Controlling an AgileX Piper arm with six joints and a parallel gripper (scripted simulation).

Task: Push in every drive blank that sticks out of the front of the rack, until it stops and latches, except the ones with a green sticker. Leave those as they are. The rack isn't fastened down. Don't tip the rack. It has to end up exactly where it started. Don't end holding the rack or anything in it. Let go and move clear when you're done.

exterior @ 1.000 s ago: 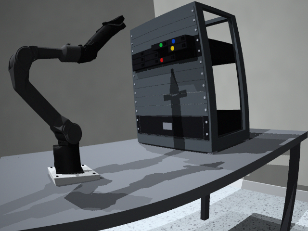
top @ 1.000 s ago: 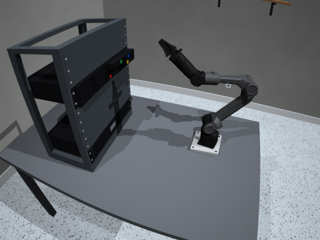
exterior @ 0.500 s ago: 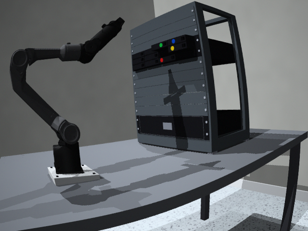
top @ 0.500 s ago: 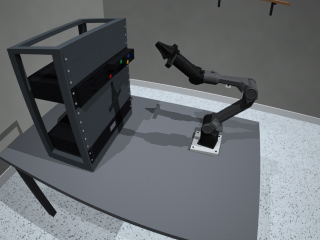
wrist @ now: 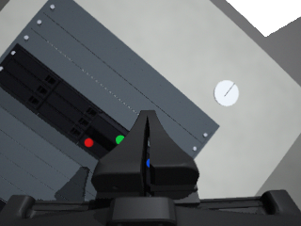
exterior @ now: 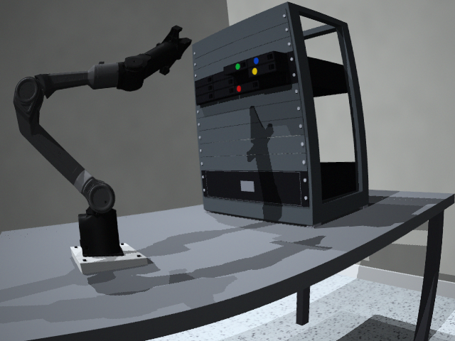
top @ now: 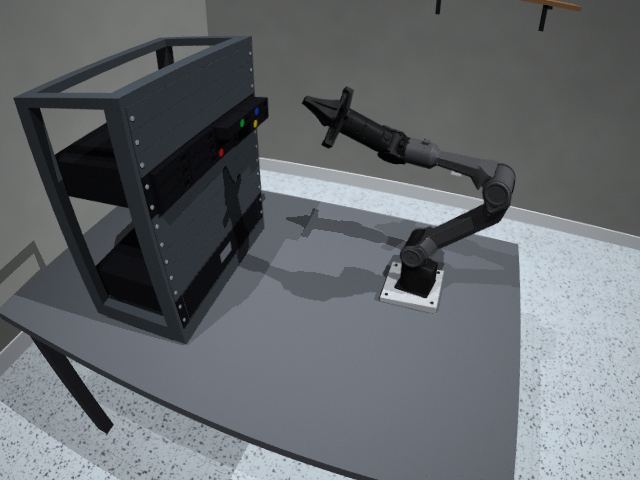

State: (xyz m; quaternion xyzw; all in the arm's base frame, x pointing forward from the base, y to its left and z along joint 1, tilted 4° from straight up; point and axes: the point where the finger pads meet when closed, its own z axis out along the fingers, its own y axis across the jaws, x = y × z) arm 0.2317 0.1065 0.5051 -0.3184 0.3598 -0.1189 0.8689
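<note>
Rack [top: 178,330] [exterior: 257,216] [wrist: 174,94] stands ahead of the shut gripper [top: 316,109] [exterior: 188,40] [wrist: 148,118], apparently apart.

The rack [top: 116,100] [exterior: 308,146] [wrist: 101,52] is slate grey. Round stickers show green, blue, yellow and red on black drive blanks [top: 170,178] [exterior: 269,74] [wrist: 99,134].

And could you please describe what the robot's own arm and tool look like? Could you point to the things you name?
The arm [top: 460,224] [exterior: 52,152] is black and dark grey, with round joint housings and a lighter grey wrist section. The black tool [top: 303,99] [exterior: 190,39] [wrist: 148,118] has tapered, wedge-shaped fingers on a wide crossbar.

Open air separates the closed gripper [top: 305,100] [exterior: 190,40] [wrist: 148,118] from the rack [top: 178,310] [exterior: 306,146] [wrist: 141,89]
</note>
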